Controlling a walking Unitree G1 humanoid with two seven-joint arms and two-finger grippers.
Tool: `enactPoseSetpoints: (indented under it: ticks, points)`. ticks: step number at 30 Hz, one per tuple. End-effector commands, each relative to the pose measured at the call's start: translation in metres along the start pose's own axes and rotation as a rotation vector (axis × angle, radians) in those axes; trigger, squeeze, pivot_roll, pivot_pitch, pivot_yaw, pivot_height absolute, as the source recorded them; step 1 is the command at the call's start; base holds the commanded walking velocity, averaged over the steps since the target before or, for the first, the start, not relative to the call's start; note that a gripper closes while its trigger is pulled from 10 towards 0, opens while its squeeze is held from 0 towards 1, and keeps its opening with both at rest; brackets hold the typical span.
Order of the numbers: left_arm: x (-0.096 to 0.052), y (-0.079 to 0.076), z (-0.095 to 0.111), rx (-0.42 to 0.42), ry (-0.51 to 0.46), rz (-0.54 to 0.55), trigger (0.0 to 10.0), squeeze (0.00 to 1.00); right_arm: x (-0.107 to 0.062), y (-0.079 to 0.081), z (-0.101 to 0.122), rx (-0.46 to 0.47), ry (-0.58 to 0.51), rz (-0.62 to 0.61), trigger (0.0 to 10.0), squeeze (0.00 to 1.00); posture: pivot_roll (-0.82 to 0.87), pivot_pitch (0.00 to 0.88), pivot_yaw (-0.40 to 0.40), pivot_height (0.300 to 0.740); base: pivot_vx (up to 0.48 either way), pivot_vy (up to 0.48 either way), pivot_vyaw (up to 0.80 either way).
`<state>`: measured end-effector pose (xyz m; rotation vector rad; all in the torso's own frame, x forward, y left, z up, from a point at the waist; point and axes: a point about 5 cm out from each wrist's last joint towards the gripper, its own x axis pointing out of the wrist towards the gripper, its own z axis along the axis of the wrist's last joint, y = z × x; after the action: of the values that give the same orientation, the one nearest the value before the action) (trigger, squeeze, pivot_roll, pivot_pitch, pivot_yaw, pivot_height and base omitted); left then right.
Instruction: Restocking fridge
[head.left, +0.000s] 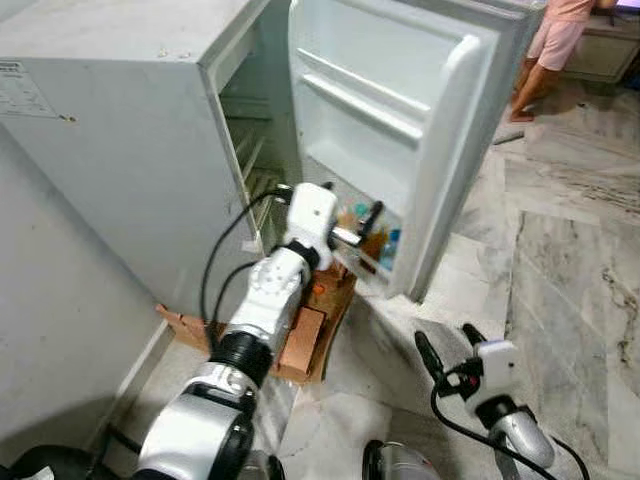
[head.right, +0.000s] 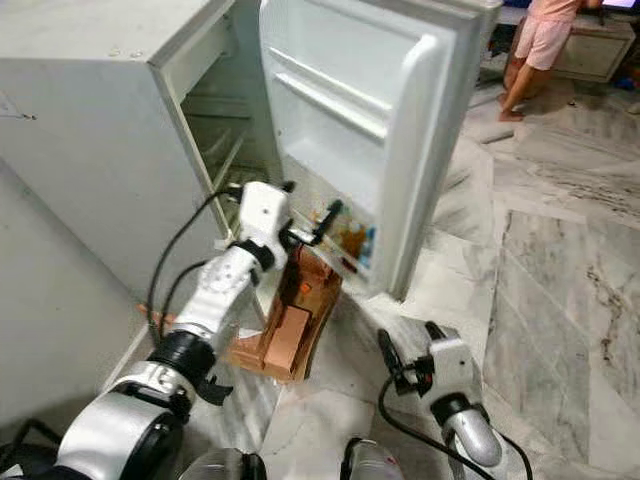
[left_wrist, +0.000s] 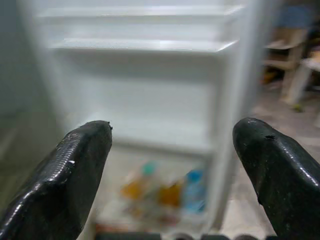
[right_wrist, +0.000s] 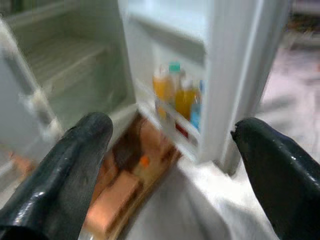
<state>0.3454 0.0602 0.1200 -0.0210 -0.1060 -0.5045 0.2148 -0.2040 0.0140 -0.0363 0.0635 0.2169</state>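
A white fridge (head.left: 120, 150) stands with its door (head.left: 400, 100) swung wide. The door's bottom shelf holds several bottles (head.left: 375, 240), orange and blue ones (right_wrist: 177, 95), blurred in the left wrist view (left_wrist: 165, 192). The upper door shelves (left_wrist: 145, 45) look bare. My left gripper (head.left: 345, 215) is raised just in front of that bottom shelf, open, with nothing between its fingers (left_wrist: 75, 170). My right gripper (head.left: 448, 345) hangs low over the floor, right of the door's edge, open and holding nothing.
An open cardboard box (head.left: 310, 340) with brown and orange packs lies on the floor under the fridge opening. Marble floor (head.left: 570, 280) spreads to the right. A person (head.left: 555, 50) stands at the far right by a cabinet. A grey wall is on my left.
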Motion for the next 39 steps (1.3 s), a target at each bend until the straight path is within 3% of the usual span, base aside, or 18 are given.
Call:
enactPoseSetpoints:
  ticks: [1, 4, 5, 10, 13, 19, 22, 27, 34, 39]
  points:
    - [-0.015, 0.011, -0.015, -0.027, 0.047, 0.072, 10.0, 0.00, 0.012, 0.013, 0.037, -0.033, -0.115, 0.010, 10.0, 0.00, -0.06, 0.072, 0.057, 0.740, 0.000, -0.472, 0.00]
    - [-0.024, 0.015, -0.022, -0.035, 0.062, 0.102, 10.0, 0.00, 0.014, 0.017, 0.051, -0.040, -0.148, 0.011, 10.0, 0.00, -0.06, 0.072, 0.056, 0.740, 0.000, -0.472, 0.00]
    - [-0.038, 0.019, -0.032, -0.047, 0.085, 0.141, 10.0, 0.00, 0.018, 0.020, 0.061, -0.047, -0.175, 0.006, 10.0, 0.00, -0.05, 0.075, 0.053, 0.740, 0.000, -0.469, 0.00]
    - [-0.063, 0.026, -0.040, -0.092, 0.096, 0.193, 10.0, 0.00, 0.034, 0.027, 0.093, -0.041, -0.278, -0.027, 10.0, 0.00, -0.03, 0.073, 0.051, 0.740, 0.000, -0.469, 0.00]
    - [-0.073, 0.030, -0.041, -0.091, 0.104, 0.211, 10.0, 0.00, 0.038, 0.038, 0.103, -0.027, -0.259, -0.038, 10.0, 0.00, -0.02, 0.070, 0.052, 0.740, 0.000, -0.434, 0.00]
    - [-0.080, 0.038, -0.037, -0.069, 0.117, 0.239, 10.0, 0.00, 0.038, 0.043, 0.104, -0.015, -0.209, -0.041, 10.0, 0.00, -0.01, 0.077, 0.057, 0.740, 0.000, -0.428, 0.00]
    - [-0.081, 0.032, -0.034, -0.035, 0.110, 0.191, 10.0, 0.00, 0.038, 0.047, 0.106, -0.018, -0.185, -0.040, 10.0, 0.00, -0.02, 0.094, 0.071, 0.740, 0.329, -0.340, -0.20]
    - [-0.082, 0.026, -0.034, -0.075, 0.122, 0.172, 10.0, 0.00, 0.036, 0.047, 0.112, -0.026, -0.178, -0.054, 10.0, 0.00, -0.06, 0.117, 0.084, 0.740, 0.388, -0.278, -0.76]
    - [-0.079, 0.012, -0.025, -0.053, 0.112, 0.125, 10.0, 0.00, 0.039, 0.047, 0.121, -0.038, -0.202, -0.063, 10.0, 0.00, -0.04, 0.147, 0.099, 0.740, 0.421, -0.104, -0.80]
    - [-0.087, 0.013, -0.027, -0.051, 0.126, 0.132, 10.0, 0.00, 0.039, 0.049, 0.117, -0.021, -0.179, -0.074, 10.0, 0.00, -0.03, 0.136, 0.086, 0.740, 0.445, 0.000, -0.80]
